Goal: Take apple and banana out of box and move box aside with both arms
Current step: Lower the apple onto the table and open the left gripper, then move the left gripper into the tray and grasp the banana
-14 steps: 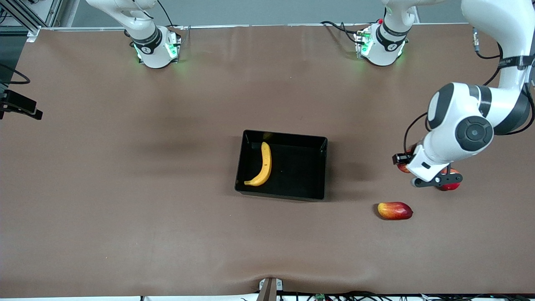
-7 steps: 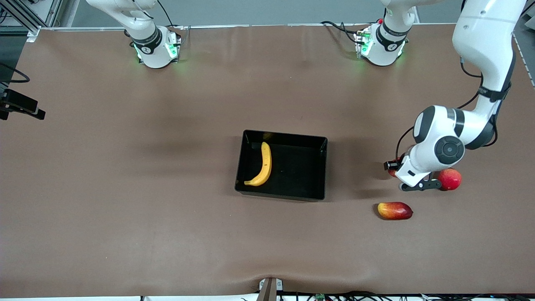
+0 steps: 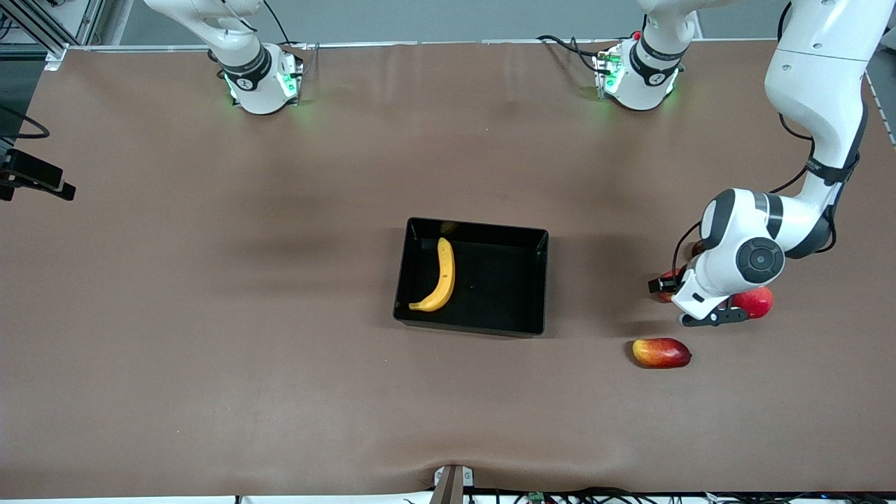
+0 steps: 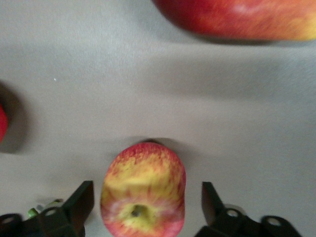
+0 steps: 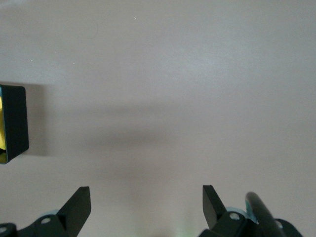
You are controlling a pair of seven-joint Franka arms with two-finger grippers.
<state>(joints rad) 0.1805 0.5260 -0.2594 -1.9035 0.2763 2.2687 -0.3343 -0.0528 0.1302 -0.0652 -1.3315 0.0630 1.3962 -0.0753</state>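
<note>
The red-and-yellow streaked apple (image 4: pixel 143 190) rests on the table between my left gripper's (image 4: pixel 143 210) open fingers (image 4: pixel 79 202), with a gap on each side. In the front view my left gripper (image 3: pixel 689 297) is low over the table at the left arm's end and hides most of the apple. The yellow banana (image 3: pixel 441 275) lies in the black tray (image 3: pixel 535 280) at mid table. My right gripper (image 5: pixel 146 207) is open and empty over bare table, and a corner of the tray (image 5: pixel 12 123) shows in its view. The right arm waits.
An oblong red-yellow mango (image 3: pixel 661 352) lies nearer to the front camera than the left gripper and also shows in the left wrist view (image 4: pixel 237 17). A plain red fruit (image 3: pixel 757 301) sits beside the left gripper, partly under the arm.
My left arm has swung and come down, so its open gripper now straddles the apple. The plain red fruit shows more. The banana, tray and mango have not moved.
</note>
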